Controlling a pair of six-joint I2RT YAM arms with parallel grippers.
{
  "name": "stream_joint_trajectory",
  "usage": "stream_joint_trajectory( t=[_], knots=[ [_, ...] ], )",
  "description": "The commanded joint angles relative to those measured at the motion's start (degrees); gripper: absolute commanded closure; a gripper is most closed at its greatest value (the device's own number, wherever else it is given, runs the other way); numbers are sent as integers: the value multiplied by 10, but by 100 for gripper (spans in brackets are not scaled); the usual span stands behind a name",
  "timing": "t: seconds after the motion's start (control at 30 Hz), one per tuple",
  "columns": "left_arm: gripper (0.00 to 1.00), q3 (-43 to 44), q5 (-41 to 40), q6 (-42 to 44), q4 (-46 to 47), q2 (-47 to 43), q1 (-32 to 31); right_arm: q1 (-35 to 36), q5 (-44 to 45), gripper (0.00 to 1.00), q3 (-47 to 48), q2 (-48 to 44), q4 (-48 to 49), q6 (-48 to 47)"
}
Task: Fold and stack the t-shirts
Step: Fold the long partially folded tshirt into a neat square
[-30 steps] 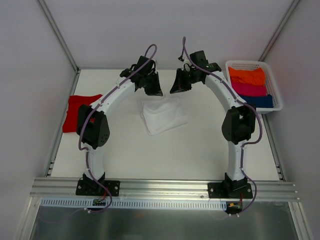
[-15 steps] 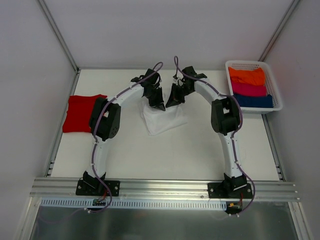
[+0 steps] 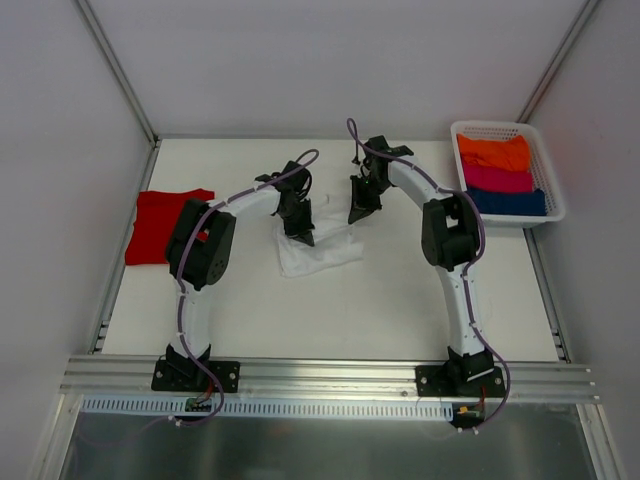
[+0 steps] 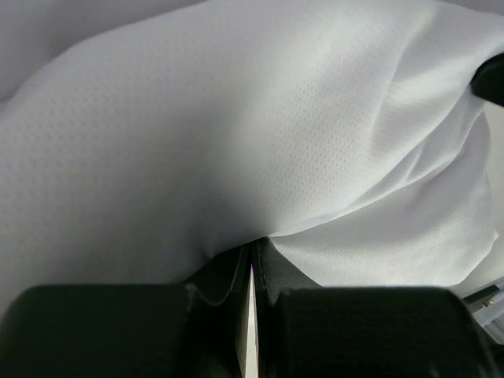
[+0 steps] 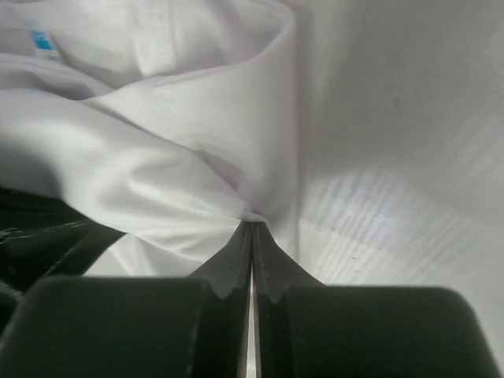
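The white t-shirt lies bunched in the middle of the table, between the two arms. My left gripper is shut on its left part; in the left wrist view the white cloth fills the picture and runs into the closed left gripper. My right gripper is shut on the shirt's far right edge; the right wrist view shows a gathered fold of white cloth pinched at the tips of the right gripper. The red t-shirt lies folded flat at the table's left side, apart from both grippers.
A white plastic basket stands at the back right and holds folded orange, pink and blue cloths. Metal frame posts and grey walls border the table on the left, right and back. Bare white tabletop shows to the right of the right gripper.
Both grippers came down from above the shirt's far edge and now pinch it. The left gripper has moved nearer and leftward, and the white shirt has bunched and shifted left.
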Motion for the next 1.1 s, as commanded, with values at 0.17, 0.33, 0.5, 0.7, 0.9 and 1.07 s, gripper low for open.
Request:
stream_joint_trajectory(
  t=[0.17,0.33,0.5,0.7,0.9,1.07],
  knots=[
    [100,-16,-54,24,-28,-37,11,8,75,99,9,-21,-45,-40],
    [100,2,-53,15,-27,-51,11,14,87,100,2,-24,-46,-44],
    [100,70,-71,27,-32,-98,11,14,101,99,16,-69,-48,-47],
    [100,176,-86,13,-93,-106,11,14,80,99,37,-142,-56,-41],
    [100,172,-99,26,-114,-106,12,17,53,99,36,-160,-72,-36],
    [100,141,-131,44,-130,-108,12,21,51,99,27,-159,-75,-43]
  ],
)
